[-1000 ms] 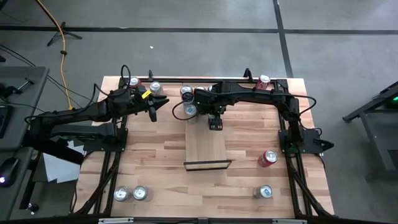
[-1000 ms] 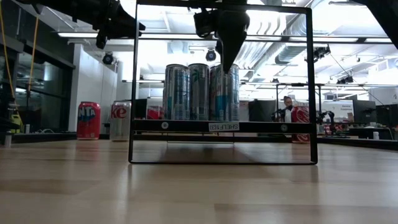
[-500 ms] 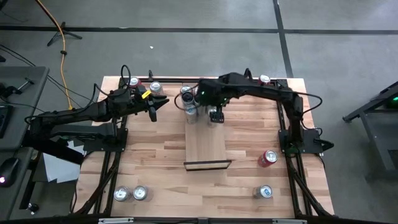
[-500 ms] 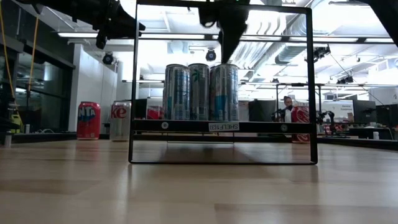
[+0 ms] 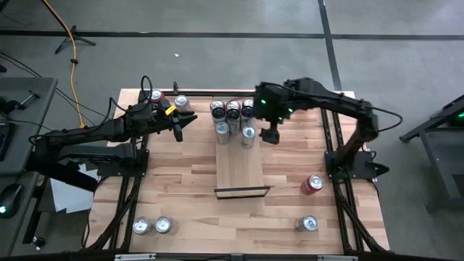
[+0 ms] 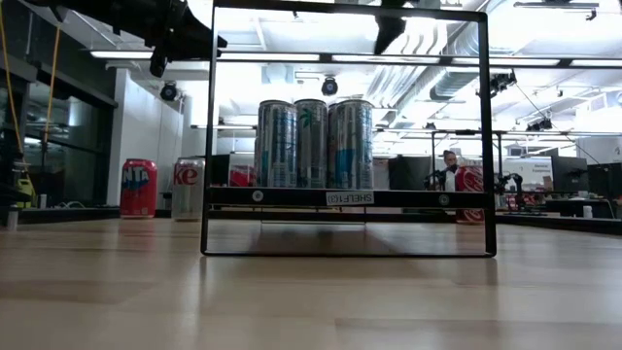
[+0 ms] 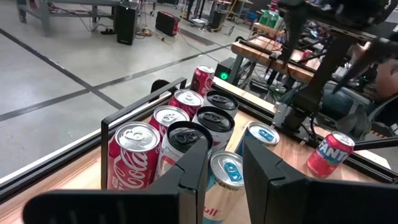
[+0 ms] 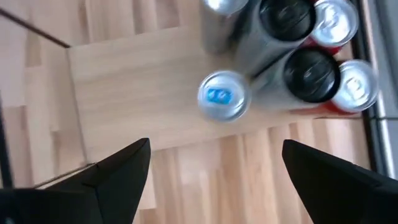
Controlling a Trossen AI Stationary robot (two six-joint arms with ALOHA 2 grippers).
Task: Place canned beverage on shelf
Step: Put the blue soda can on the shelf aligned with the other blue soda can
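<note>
The shelf [image 5: 241,168] is a pale board with black end rails, lying mid-table. Several tall cans stand upright on their bases at its far end [image 6: 311,144]; the nearest one is a silver can with a blue tab [image 5: 248,135] [image 8: 222,95]. My right gripper [image 5: 270,135] [image 8: 216,146] hangs open above and just right of that can, high over the shelf, with nothing between its fingers. My left gripper [image 5: 178,127] [image 7: 224,163] waits over the table's far left, pointing toward the cans. Its fingers stand a narrow gap apart and hold nothing.
A red can [image 5: 312,183] stands upright right of the shelf, and one can [image 5: 307,223] stands near the front right. Two cans [image 5: 152,226] stand at the front left. More cans stand at the far left [image 5: 168,99] and far right [image 5: 308,94].
My right gripper has risen from the cans at the shelf's far end and drawn toward the table's right edge. The blue-tab can stays standing on the shelf, now uncovered. My left arm has kept still.
</note>
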